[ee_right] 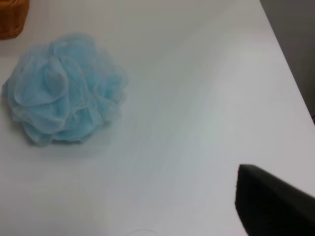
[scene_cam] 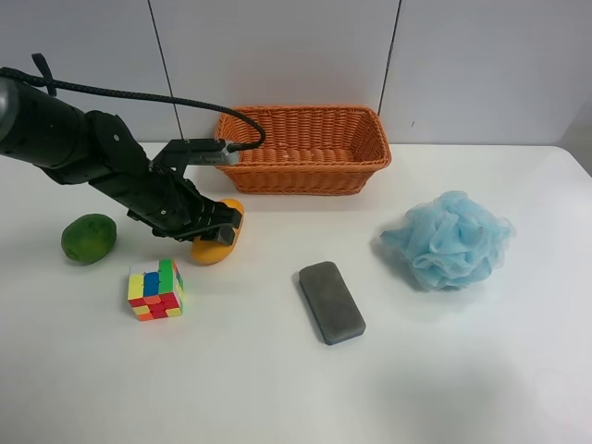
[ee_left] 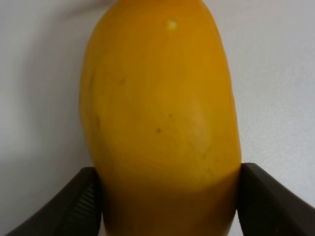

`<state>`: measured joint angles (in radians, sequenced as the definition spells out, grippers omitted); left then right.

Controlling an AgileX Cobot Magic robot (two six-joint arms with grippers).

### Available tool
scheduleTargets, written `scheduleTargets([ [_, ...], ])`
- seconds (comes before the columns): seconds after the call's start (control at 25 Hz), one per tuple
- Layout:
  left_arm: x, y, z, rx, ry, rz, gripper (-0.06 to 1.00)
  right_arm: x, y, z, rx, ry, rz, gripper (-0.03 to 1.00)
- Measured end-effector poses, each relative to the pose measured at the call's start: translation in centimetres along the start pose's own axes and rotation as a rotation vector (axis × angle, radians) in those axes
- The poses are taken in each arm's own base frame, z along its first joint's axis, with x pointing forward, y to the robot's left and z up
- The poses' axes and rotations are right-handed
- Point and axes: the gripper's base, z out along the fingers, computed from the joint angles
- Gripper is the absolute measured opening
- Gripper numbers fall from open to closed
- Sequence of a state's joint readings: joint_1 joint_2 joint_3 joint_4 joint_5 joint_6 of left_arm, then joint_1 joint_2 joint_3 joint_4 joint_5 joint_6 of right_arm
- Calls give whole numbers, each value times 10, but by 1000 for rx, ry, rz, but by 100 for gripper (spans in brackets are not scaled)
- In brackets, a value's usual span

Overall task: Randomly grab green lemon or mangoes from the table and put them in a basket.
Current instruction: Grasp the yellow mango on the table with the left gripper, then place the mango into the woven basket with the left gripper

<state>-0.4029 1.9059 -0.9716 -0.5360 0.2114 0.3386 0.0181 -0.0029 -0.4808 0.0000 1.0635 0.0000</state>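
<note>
The yellow-orange mango (scene_cam: 209, 251) lies on the white table (scene_cam: 277, 388) in front of the orange wicker basket (scene_cam: 305, 171). The arm at the exterior high view's left reaches down over it. The left wrist view shows this is my left gripper (ee_left: 170, 196), with one dark finger (ee_left: 78, 206) pressed on each side of the mango (ee_left: 162, 108). The green lemon (scene_cam: 89, 238) sits on the table to the left of that arm, apart from it. Of my right gripper only a dark piece (ee_right: 270, 201) shows, so its jaws cannot be read. A basket corner (ee_right: 12, 17) shows in the right wrist view.
A coloured puzzle cube (scene_cam: 155, 289) stands just in front of the mango. A grey block (scene_cam: 331, 302) lies mid-table. A light-blue mesh bath ball (scene_cam: 449, 239) sits at the right, and it also shows in the right wrist view (ee_right: 64, 88).
</note>
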Motion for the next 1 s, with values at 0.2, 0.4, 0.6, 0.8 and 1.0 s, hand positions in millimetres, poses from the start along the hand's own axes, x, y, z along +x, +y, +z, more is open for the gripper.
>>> scheduleTargets([
  [0.2,-1,0,-2,2,-1,1,55,0,0,0,0,0,6,99],
  [0.4,-13,-9,-37,41,-55,17,55,0,0,0,0,0,0,99],
  [0.6,-38,-18,-101,77,-233,43,55,0,0,0,0,0,0,99],
  [0.8,-89,-32,-150,92,-449,112,55,0,0,0,0,0,0,99],
  [1.0,-140,-43,-142,106,-523,141,55,0,0,0,0,0,0,99],
])
